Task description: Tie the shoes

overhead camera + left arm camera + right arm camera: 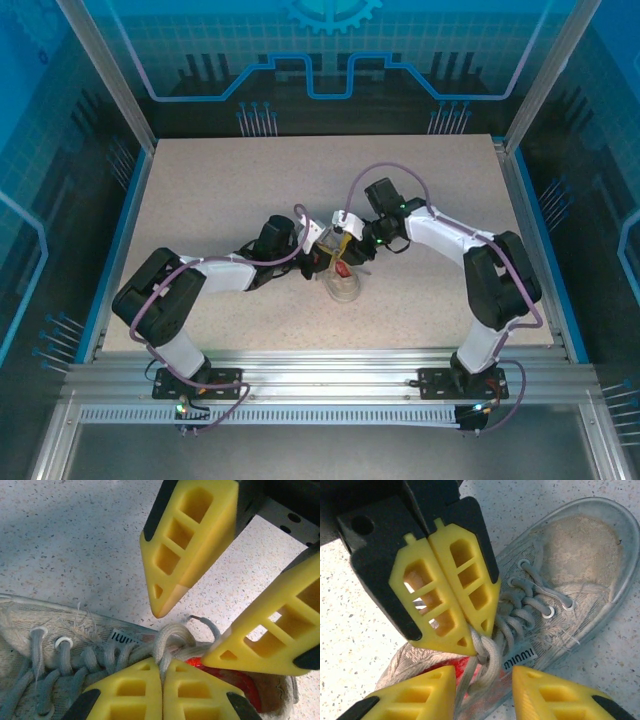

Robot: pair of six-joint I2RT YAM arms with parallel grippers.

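The sneaker (344, 284) lies about mid-table, its toe turned away from the arm bases. Its rounded toe cap (600, 525) is dull and tan. Behind that the upper is coarse whitish-grey canvas, frayed into loose threads along the edge of the lacing. Thin, round woven laces (532, 597) criss-cross through small metal-ringed eyelets (549, 612) up the sneaker's middle. A small white label (520, 657) with dark lettering sits beside the top of the lacing. Past it, inside the sneaker's opening, shows a shiny red patch (235, 680).

Over the top of the lacing, the left gripper (162, 666) comes in from the sneaker's left. Its two yellow plastic fingers are wedge-shaped with cut-out cells and black backing. They are pressed flat together, with their tips pinching a bunched loop of lace just above the label.

The right gripper (484, 675) reaches in from the sneaker's far right side. Its matching yellow fingers stand apart with a clear gap between them, over the sneaker's opening. Lace strands run through that gap, but neither pad is seen clamping them. One fingertip hangs over bare table just beside the sneaker. The other hangs over the red lining.

Beyond the sneaker, the table (220, 190) is flat, pale and speckled like stone.
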